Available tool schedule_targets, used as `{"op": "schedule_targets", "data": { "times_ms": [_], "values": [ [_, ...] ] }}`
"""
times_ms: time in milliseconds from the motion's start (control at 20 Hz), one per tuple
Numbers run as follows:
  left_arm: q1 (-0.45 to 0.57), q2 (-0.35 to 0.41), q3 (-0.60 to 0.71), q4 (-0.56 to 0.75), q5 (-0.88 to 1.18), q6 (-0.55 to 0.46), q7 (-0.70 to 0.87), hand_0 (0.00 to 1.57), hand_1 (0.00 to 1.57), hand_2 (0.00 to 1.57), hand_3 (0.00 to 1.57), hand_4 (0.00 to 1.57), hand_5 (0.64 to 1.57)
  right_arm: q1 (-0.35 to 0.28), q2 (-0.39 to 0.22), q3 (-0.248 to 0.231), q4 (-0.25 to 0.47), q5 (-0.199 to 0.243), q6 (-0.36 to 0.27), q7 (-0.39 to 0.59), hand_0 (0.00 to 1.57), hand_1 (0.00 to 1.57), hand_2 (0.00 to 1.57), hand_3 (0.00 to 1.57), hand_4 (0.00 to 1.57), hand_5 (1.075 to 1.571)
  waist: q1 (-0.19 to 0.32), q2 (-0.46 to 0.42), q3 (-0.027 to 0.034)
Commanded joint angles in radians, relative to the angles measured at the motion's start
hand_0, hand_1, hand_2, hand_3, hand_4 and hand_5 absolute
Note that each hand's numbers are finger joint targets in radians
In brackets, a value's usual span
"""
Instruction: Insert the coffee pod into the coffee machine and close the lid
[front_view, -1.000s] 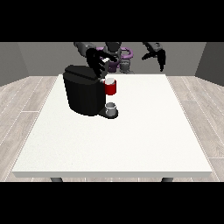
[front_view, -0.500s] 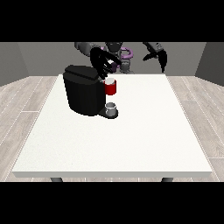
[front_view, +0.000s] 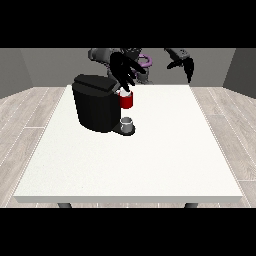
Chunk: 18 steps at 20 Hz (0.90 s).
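My hand at the view's left (front_view: 123, 71) hangs over the red brew head (front_view: 127, 101) of the black coffee machine (front_view: 97, 103), which sits on the white table (front_view: 130, 150) toward ten o'clock from the table's middle. My fingers (front_view: 126, 81) are spread and point down toward the top of the red part. I think the fingertips reach the rim there, but from this side I cannot tell whether they touch it. A small pale spot shows at the top edge of the red head, just under my fingertips. It may be the coffee pod, though I cannot say so with any certainty, and I see no pod elsewhere on the table. The machine's dark lid (front_view: 95, 83) lies across the top of its body, at nine o'clock from my hand. Below the red head, at six o'clock from it, a small grey cup (front_view: 127, 123) stands on the machine's drip base.

My hand at the view's right (front_view: 183, 63) is raised above the table's far edge, at about one o'clock from the table's middle and well apart from the machine. Its fingers droop, relaxed and slightly parted, holding nothing.
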Motion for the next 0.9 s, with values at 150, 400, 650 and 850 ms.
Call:
{"op": "schedule_targets", "data": {
  "times_ms": [150,400,650,850],
  "values": [
    [-0.045,-0.013,-0.033,-0.01,0.0,-0.024,-0.007,0.0,0.0,0.0,0.0,0.38,1.571,-0.121,0.082,0.028,-0.064,-0.037,0.01,-0.164,0.0,0.0,0.0,0.0,0.0,1.571,0.161,0.067,-0.0391],
    [-0.092,0.0,-0.019,-0.039,0.017,-0.031,0.013,0.0,0.0,0.0,0.0,0.22,1.571,-0.197,0.1,0.014,-0.004,-0.039,-0.01,-0.256,0.0,0.0,0.0,0.0,0.0,1.571,0.173,0.127,-0.0407],
    [-0.13,0.005,-0.004,-0.044,0.03,-0.023,0.072,0.0,0.0,0.0,0.0,0.3,1.571,-0.272,0.119,0.008,0.093,-0.041,-0.004,-0.284,0.0,0.0,0.0,0.0,0.1,1.571,0.141,0.135,-0.041],
    [-0.098,-0.024,-0.015,-0.062,0.024,0.006,0.066,0.0,0.0,0.0,0.0,0.35,1.571,-0.244,0.184,0.024,0.123,-0.036,-0.039,-0.376,0.0,0.0,0.0,0.0,0.0,1.571,0.111,0.135,-0.0409]
  ]
}}
